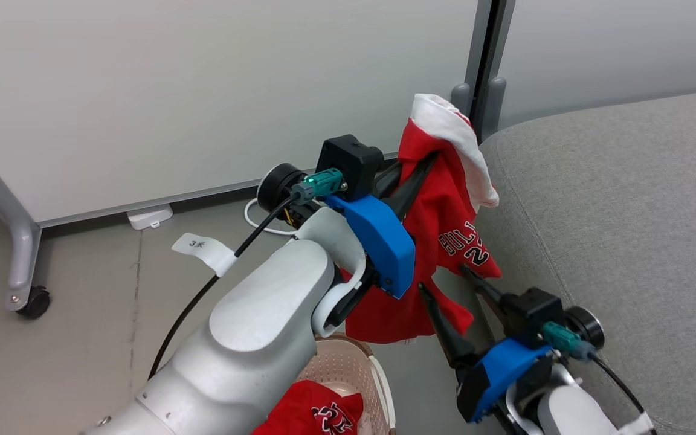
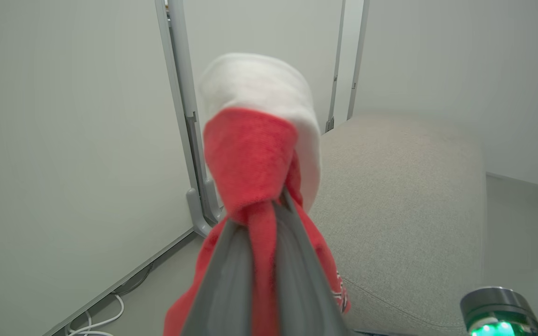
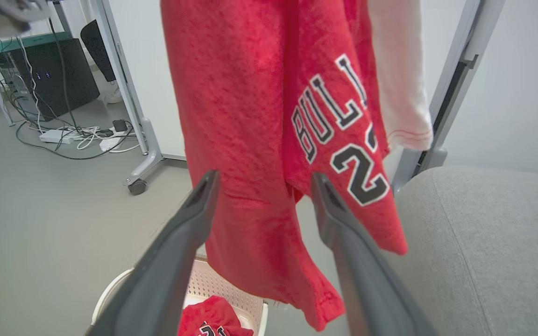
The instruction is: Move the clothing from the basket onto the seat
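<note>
Left gripper (image 2: 257,210) is pinching a red white-trimmed basketball garment (image 1: 438,223) beside the grey fabric seat (image 1: 626,211) | right gripper (image 1: 443,278) is hovering, fingers (image 1: 444,329) spread, empty | second red garment (image 1: 318,411) is lying in cream perforated basket (image 1: 351,362)

We log jersey (image 3: 245,107): fuzzy, towel-like red cloth, white part a softer knit | seat (image 1: 626,211): coarse woven grey fabric, matt | basket (image 1: 348,365): smooth perforated cream plastic | fingers (image 3: 171,270): matt dark plastic | forearm (image 1: 263,320): satin silver shell, faint sheen | wrist cover (image 1: 384,238): matt blue plastic | floor (image 1: 64,362): smooth, dull grey
</note>
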Available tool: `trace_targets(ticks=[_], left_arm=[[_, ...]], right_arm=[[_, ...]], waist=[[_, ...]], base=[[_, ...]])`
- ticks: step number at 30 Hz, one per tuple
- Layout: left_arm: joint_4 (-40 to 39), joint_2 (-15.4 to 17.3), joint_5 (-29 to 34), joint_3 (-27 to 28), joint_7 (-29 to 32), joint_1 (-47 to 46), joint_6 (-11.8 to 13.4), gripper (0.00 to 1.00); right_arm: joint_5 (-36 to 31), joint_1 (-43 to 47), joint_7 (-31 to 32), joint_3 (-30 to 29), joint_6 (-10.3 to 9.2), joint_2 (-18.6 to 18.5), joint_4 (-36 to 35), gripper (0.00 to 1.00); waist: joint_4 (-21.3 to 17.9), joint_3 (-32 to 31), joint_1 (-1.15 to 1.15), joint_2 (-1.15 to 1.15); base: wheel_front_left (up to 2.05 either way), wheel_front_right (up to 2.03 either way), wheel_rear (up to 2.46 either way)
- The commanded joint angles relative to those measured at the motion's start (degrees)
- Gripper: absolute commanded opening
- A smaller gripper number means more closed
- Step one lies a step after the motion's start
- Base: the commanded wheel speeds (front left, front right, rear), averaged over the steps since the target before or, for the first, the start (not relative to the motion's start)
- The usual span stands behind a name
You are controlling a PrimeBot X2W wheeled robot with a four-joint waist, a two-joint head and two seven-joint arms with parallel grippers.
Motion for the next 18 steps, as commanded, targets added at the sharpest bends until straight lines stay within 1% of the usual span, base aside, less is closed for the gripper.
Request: trace_targets(ticks=[1, 10, 16, 17, 18], left_arm=[[0.1, 0.0, -0.3, -0.4, -0.4, -1.0, 0.1, 0.0], [0.5, 0.1, -2.3, -3.2, -0.9, -2.0, 0.4, 0.0], [0.4, 0.1, -3.8, -5.0, -1.1, -2.7, 0.5, 0.0], [0.4, 0.0, -4.0, -5.3, -1.1, -2.8, 0.6, 0.0], [0.5, 0.0, -4.2, -5.5, -1.2, -2.9, 0.6, 0.0]], right_arm=[[0.6, -1.5, 0.3, 0.6, 0.03, -0.2, 0.7, 1.0], [3.5, -9.1, 2.4, 4.8, 0.03, -0.2, 9.0, 1.0], [5.7, -12.4, 2.0, 7.1, 0.03, -0.2, 14.9, 1.0], [6.0, -12.8, 1.9, 7.4, 0.03, -0.2, 15.6, 0.83], [6.2, -13.2, 1.8, 7.8, 0.03, -0.2, 16.3, 0.5]], waist=[[0.0, 0.1, 0.0, 0.0], [0.5, 0.4, 0.0, 0.0], [0.9, 0.3, 0.0, 0.0], [0.9, 0.2, 0.0, 0.0], [1.0, 0.2, 0.0, 0.0]], base=[[0.0, 0.0, 0.0], [0.0, 0.0, 0.0], [0.0, 0.0, 0.0], [0.0, 0.0, 0.0], [0.0, 0.0, 0.0]])
